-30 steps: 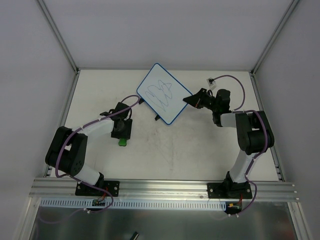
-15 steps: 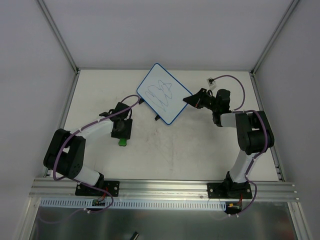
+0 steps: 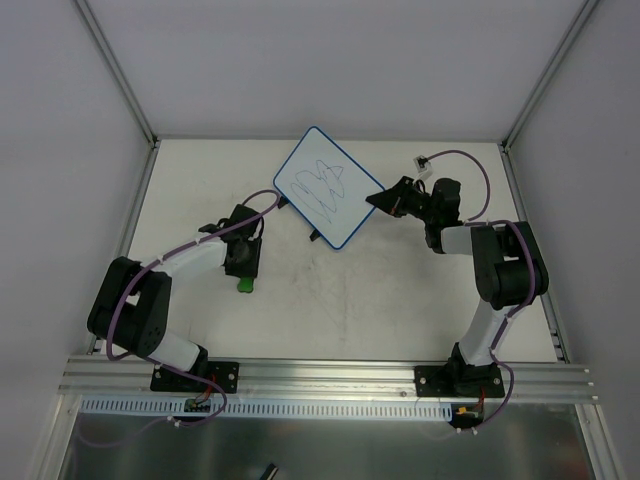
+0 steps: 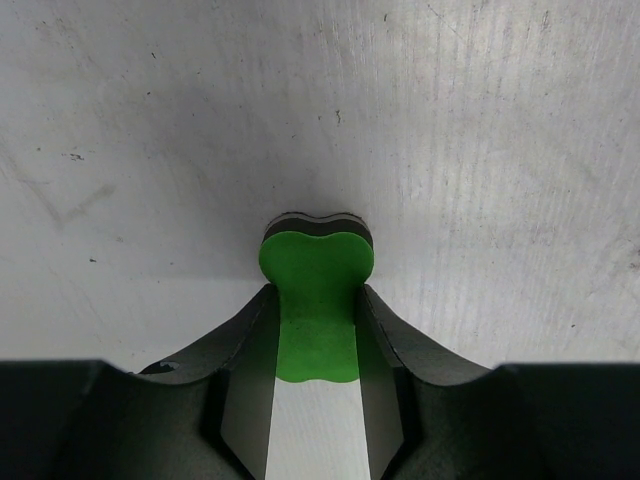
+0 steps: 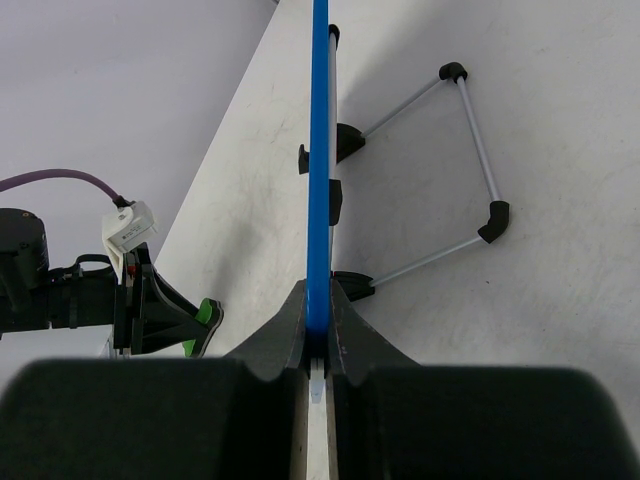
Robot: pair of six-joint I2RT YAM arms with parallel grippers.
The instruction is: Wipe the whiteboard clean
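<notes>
Starting from the left side of the overhead view, my left fingers (image 4: 240, 340) are pressed against both sides of a small green foam eraser block with a dark felt layer (image 4: 316, 265). I read that as a grip. The block is down by the pale scuffed surface (image 3: 350, 300), though I cannot tell from here whether the felt is touching it.

Further right and farther from the arm bases is the small white whiteboard with rounded corners and a thin blue rim (image 3: 325, 185). It leans on its wire stand with the marked face open to the overhead camera. Its long axis runs diagonally, from far-left to near-right. The dark scribble (image 3: 322, 183) lies across the middle of the face, so nothing is wiped yet.

On the right, my right fingers (image 5: 285, 330) are shut on the board's blue rim at its right-hand corner, which I judge steadies it.

The eraser sits well short of the board and to its left. The coming move is therefore the left arm's: lift, then travel away and rightward onto the face, stroking along that diagonal.
</notes>
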